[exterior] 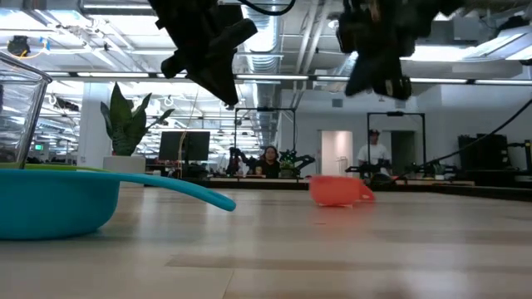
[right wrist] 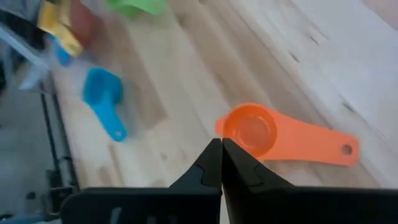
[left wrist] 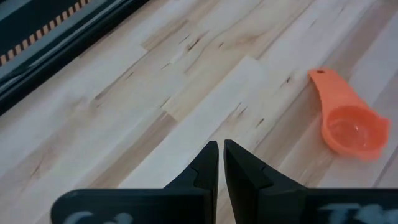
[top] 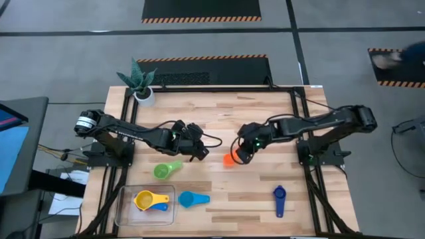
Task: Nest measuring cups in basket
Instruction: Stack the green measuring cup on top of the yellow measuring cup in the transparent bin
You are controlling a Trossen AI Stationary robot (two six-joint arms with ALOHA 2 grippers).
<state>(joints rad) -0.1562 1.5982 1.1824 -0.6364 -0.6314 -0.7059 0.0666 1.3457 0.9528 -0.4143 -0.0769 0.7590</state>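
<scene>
Taking the shallow clear plastic rectangular basket (top: 123,211) at the counter's near left corner as the landmark, a yellow plastic scoop-cup (top: 145,199) already sits inside it on top of a medium blue scoop-cup (top: 159,207), while a light blue plastic scoop-cup (top: 188,198) lies just outside its right wall and a green plastic scoop-cup (top: 163,170) lies a little beyond its far edge. A dark blue flat-handled scoop-cup (top: 279,200) rests well to the right of the basket. Farther off, toward the middle of the pale wooden counter (top: 219,113), an orange-red plastic scoop-cup (top: 230,159) lies directly below the right hand (right wrist: 221,163), whose fingers are clenched together on nothing, hovering well above the cup's bowl. The left hand (left wrist: 221,163), also clenched and empty, hangs over bare wood beyond the green cup. The likely trouble is that a hand coming down with fingers pressed together would shove or flip the light cup rather than take it; a grip on the bowl's rounded rim could also slip, and stacking cups out of size order would keep them from nesting. The right wrist view shows the orange-red cup upright with its handle pointing away from the basket, which the high view hides under the arm; the low view alone shows both hands raised clear of the counter.
</scene>
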